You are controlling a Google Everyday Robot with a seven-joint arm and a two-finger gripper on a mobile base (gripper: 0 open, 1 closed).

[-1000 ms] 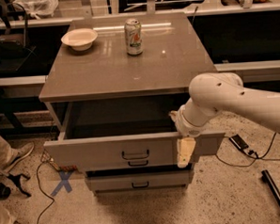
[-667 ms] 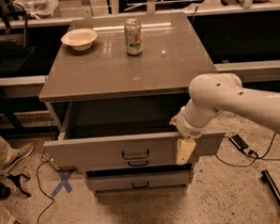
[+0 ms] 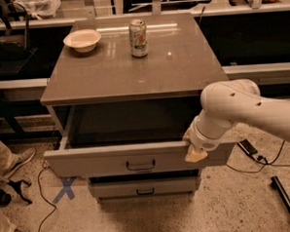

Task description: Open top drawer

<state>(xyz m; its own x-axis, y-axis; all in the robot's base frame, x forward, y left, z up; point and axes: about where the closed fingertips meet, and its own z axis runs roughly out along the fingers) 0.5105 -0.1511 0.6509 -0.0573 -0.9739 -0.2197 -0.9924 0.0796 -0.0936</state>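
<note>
My gripper [image 3: 194,148] sat at right end of top drawer [image 3: 113,161] front; drawer stood open; couldn't tell my grip.

The top drawer [image 3: 113,161] has slid out a little farther than it was a second ago. Its flat front sits slightly lower and nearer in the camera view, and its dark bar handle has dropped by the same small amount. The shadowed opening behind the front looks a touch deeper, though the change is slight enough that I would not swear to it. The gripper [image 3: 194,152], at the right end of the front's top edge, has travelled outward with the drawer and edged a shade to the right. The white arm [image 3: 232,103] behind it has drawn back slightly the same way, its rounded elbow now marginally farther right.
</note>
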